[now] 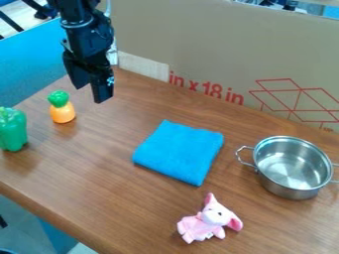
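1 claw (90,94) hangs released near the orange toy (63,114); the green pepper (12,130) and blue cloth (180,152) sit farther off.

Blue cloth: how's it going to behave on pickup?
Probably floppy: the cloth looks like soft fabric, so expect sagging. It's folded, so pinching just the top layer may open it up. Lying flat, it should bunch or slide if pushed, not roll.
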Controlling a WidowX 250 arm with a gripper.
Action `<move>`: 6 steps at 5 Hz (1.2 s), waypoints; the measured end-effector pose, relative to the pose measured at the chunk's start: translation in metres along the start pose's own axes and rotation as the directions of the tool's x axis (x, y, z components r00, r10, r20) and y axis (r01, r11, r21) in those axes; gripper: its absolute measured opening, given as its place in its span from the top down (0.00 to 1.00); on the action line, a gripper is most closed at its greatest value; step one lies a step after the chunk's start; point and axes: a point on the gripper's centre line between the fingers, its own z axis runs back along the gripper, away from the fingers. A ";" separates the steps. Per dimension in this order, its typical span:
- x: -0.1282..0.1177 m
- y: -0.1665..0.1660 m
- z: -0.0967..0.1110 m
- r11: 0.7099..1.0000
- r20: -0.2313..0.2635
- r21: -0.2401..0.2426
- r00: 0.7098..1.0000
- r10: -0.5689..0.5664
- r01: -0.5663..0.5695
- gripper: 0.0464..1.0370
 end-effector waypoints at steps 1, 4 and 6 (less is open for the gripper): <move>-0.003 -0.002 -0.010 1.000 -0.024 -0.017 1.000 0.002 -0.003 0.03; 0.058 -0.084 -0.026 0.984 0.096 -0.044 0.981 -0.167 0.172 0.03; 0.057 -0.119 -0.053 0.981 0.014 -0.127 0.989 -0.145 0.145 0.03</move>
